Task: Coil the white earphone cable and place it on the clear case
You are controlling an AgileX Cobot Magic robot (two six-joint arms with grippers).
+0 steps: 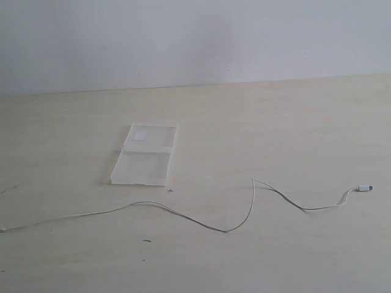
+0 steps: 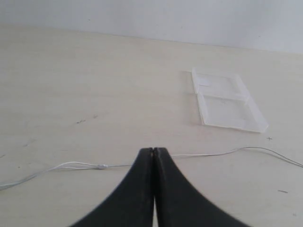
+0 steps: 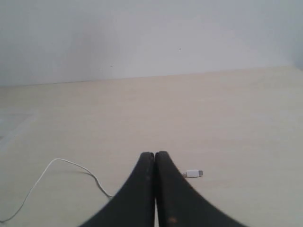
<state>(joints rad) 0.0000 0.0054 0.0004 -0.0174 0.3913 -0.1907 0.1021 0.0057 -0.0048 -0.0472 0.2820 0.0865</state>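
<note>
You are looking at a wide, pale wood-grain table that fills most of the exterior view, with a plain white wall behind it.

Each arm shows only in its own wrist view. The left gripper is black, and its jaws are pressed together with nothing between them. The right gripper looks the same, with its jaws closed tight and empty.

The clear case lies flat on the table, left of centre in the exterior view, opened out into two hinged panels. The farther panel carries a small white patch.

The white earphone cable lies uncoiled on the table in front of the case, and none of it is on the case. It runs in from the left edge of the exterior view and passes near the case's front edge without touching it. It then dips, rises to a sharp peak and trails off to the right. In the left wrist view it crosses behind the closed gripper tips; they do not touch it.

The small white plug ends the cable at the far right. In the right wrist view it lies just beside that gripper's tips.

A tiny dark cross mark sits by the case's near corner.
</note>
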